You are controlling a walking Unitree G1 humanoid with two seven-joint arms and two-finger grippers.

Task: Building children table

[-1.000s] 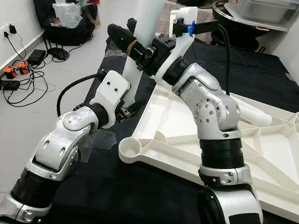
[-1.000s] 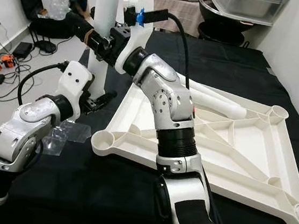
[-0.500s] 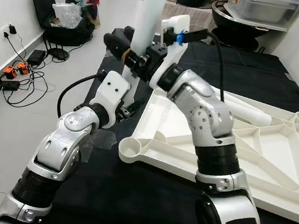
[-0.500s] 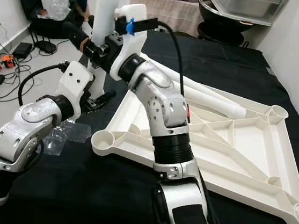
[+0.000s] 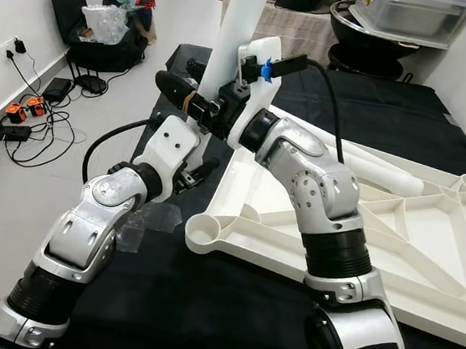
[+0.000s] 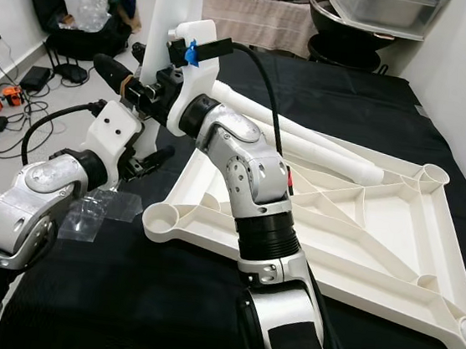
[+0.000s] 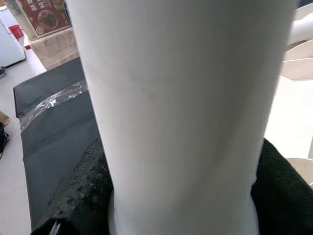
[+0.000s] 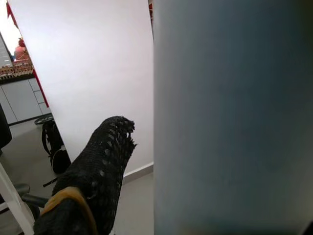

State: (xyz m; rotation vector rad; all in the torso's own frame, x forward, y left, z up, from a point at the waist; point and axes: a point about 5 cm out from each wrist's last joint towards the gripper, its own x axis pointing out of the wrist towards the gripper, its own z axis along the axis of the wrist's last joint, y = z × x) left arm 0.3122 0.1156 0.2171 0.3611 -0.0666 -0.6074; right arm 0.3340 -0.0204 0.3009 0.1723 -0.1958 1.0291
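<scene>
leg [image 5: 237,23] between both grippers' fingers

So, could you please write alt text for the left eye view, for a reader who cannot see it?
The right gripper, high, is open around, and the left gripper, low, holds, an upright white table leg to the left of an upturned white tabletop on black cloth.
</scene>
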